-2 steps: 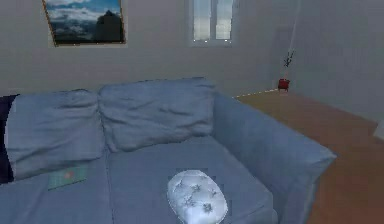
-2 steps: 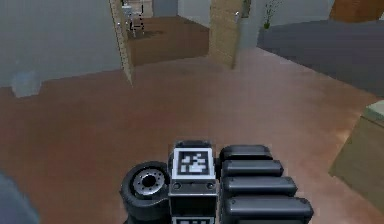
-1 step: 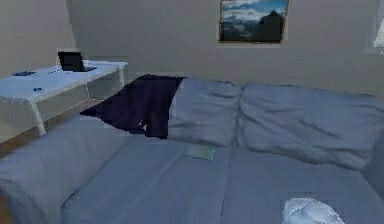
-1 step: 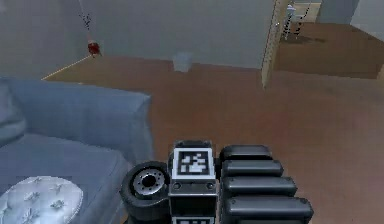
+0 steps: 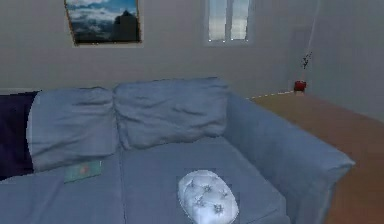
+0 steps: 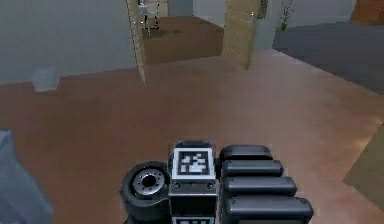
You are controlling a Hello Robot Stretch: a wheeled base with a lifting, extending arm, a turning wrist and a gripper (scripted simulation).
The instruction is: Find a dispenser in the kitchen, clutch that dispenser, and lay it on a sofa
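Observation:
A blue-grey sofa (image 5: 150, 130) with two back cushions spreads across the forward view, and its arm runs down the right side. On its seat lie a white round patterned cushion (image 5: 207, 195) and a flat greenish thing (image 5: 84, 171). A corner of the sofa (image 6: 18, 185) shows again at the arm side view's lower left. At that view's bottom edge stands the drawn-in arm (image 6: 255, 190) with two white marked squares. Left of the squares sits the gripper's dark round body (image 6: 148, 188). Its far end cannot be made out, so I cannot tell whether it holds anything.
A dark purple cushion (image 5: 12, 130) lies at the sofa's left. A painting (image 5: 102, 20) and a window (image 5: 229, 20) hang on the wall behind. Wooden floor with a small red thing (image 5: 299, 86) lies right of the sofa. Bare wooden floor (image 6: 200, 100) leads to wall posts (image 6: 238, 35) and a dark rug (image 6: 330, 50).

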